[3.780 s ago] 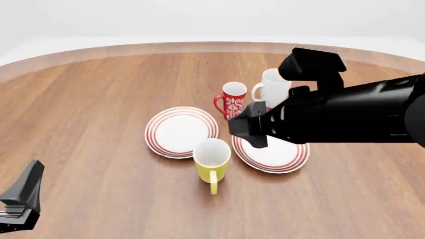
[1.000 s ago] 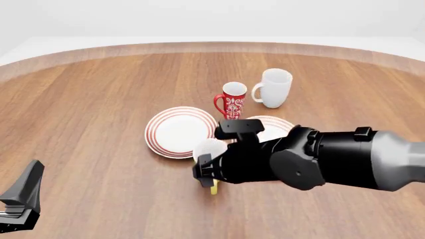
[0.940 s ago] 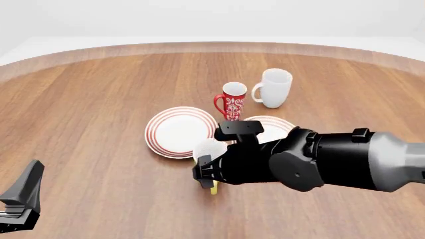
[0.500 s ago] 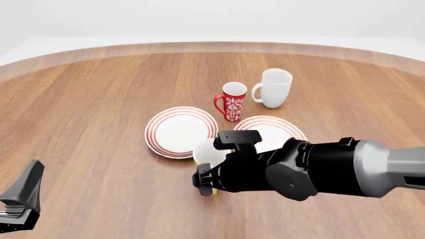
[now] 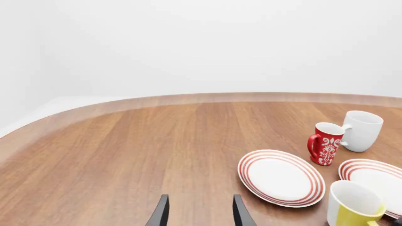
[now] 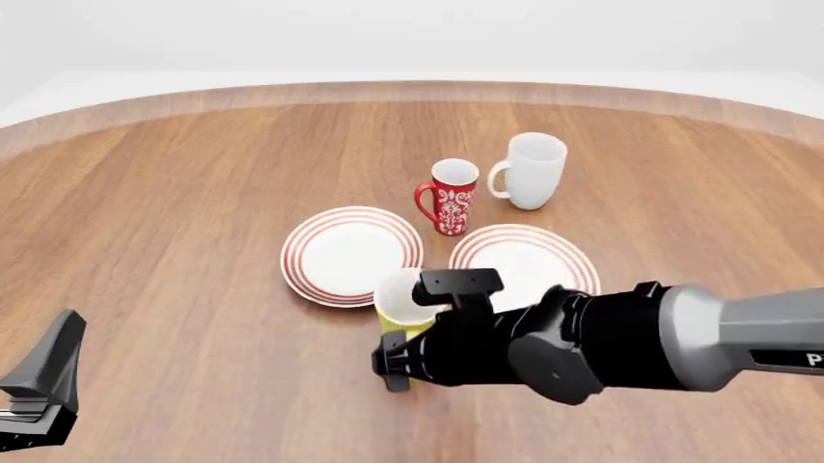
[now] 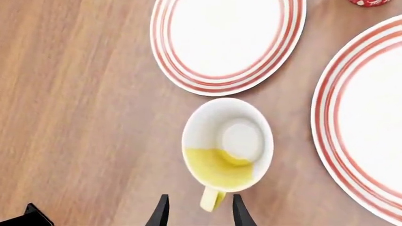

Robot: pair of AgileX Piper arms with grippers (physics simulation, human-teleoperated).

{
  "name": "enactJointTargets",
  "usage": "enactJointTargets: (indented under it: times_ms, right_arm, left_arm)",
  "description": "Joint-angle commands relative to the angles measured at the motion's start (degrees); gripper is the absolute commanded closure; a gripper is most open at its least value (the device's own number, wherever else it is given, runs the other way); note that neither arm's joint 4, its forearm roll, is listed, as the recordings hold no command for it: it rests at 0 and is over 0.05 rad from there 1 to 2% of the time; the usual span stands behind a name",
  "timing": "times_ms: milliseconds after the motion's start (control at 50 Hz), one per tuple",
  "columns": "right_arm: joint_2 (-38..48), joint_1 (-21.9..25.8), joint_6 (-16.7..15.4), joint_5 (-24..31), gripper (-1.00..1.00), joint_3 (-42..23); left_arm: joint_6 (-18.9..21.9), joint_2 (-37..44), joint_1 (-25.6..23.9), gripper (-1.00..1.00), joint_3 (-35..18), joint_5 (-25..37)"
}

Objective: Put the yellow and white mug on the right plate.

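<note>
- Since the right arm [image 6: 605,342] fills the lower right of the front view, it is the biggest thing to read: it lies low and nearly level over the worktop [image 6: 180,212], wrist bent so its camera looks straight down.
- Beyond it, right of centre, sits the right plate [image 6: 528,256], bare, with the left plate [image 6: 338,253] beside it and the two not touching.
- Just below the gap between the plates stands the yellow and white mug [image 7: 227,143], upright, partly hidden behind the wrist in the front view, its handle pointing toward the bottom edge of the frame.
- It looks stiff, glazed and likely slippery, probably light when empty; I would take it by the handle or across the rim wall, squeezing gently.
- At the bottom of the right wrist view, the right pincer [image 7: 197,210] is parted narrowly, tips flanking the handle and holding nothing.
- Smallest, the left pincer [image 5: 197,211] shows two tips spread apart over bare wood, far from the mug.
</note>
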Motion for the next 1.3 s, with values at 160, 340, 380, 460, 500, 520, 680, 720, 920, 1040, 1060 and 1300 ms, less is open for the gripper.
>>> enactJointTargets:
  times_ms: [160,340,380,460,500,520,680,720,920,1040,1060,1300]
  right_arm:
    - [1.81,0.46,1.42,-3.81,-1.00,2.42]
    - [2.54,0.49,1.54,-4.94,1.00,2.49]
    - [2.39,0.38,1.36,-5.02,1.00,2.40]
    - [2.81,0.43,1.49,-5.42,1.00,2.47]
    - [3.00,0.51,1.55,-5.54,1.00,2.47]
    - [3.22,0.56,1.58,-5.70,1.00,2.50]
    - [3.59,0.53,1.54,-6.21,1.00,2.47]
    - [3.19,0.33,1.34,-5.82,1.00,2.35]
    - [0.87,-0.37,0.20,-3.45,1.00,1.80]
    - [-0.76,-0.75,-0.49,-2.43,1.00,2.10]
    - [-0.95,-0.76,-0.47,-2.39,1.00,2.20]
    - [-4.33,-1.27,-1.74,0.28,1.00,1.97]
  left_arm:
    - [0.00,0.00,0.00,-1.00,0.00,0.00]
    - [0.00,0.00,0.00,-1.00,0.00,0.00]
    - [0.00,0.00,0.00,-1.00,0.00,0.00]
    - [0.00,0.00,0.00,-1.00,0.00,0.00]
    - [0.00,0.00,0.00,-1.00,0.00,0.00]
    - [0.00,0.00,0.00,-1.00,0.00,0.00]
    - [0.00,0.00,0.00,-1.00,0.00,0.00]
    - [0.00,0.00,0.00,-1.00,0.00,0.00]
    - [0.00,0.00,0.00,-1.00,0.00,0.00]
    - [0.00,0.00,0.00,-1.00,0.00,0.00]
    - [0.00,0.00,0.00,-1.00,0.00,0.00]
    - [0.00,0.00,0.00,-1.00,0.00,0.00]
